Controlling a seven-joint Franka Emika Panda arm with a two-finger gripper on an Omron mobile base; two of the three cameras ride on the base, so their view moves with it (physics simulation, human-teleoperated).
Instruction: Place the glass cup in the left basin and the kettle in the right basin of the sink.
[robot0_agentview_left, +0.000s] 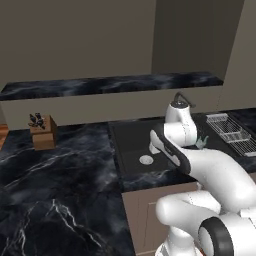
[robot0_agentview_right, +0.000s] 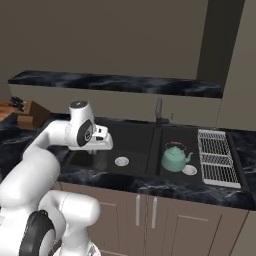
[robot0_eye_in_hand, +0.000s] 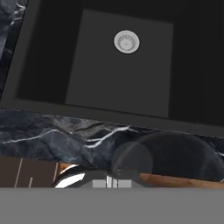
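My gripper (robot0_agentview_right: 101, 149) appears clamped on the small, smoky-grey, see-through glass cup (robot0_eye_in_hand: 133, 162), which hangs upright below my downward-pointing hand; the fingers themselves are hard to make out. The cup sits over the near lip of black marble counter (robot0_eye_in_hand: 52, 131), not yet over the matte black left basin (robot0_eye_in_hand: 118, 74). That basin lies just beyond, its round white drain (robot0_eye_in_hand: 126, 42) farther in. The squat mint-green kettle (robot0_agentview_right: 175, 157) stands in the right basin (robot0_agentview_right: 186, 140).

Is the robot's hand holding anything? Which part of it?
The hand seems to hold the glass cup by its upper wall, over the near lip of the counter; the exact spot is unclear.
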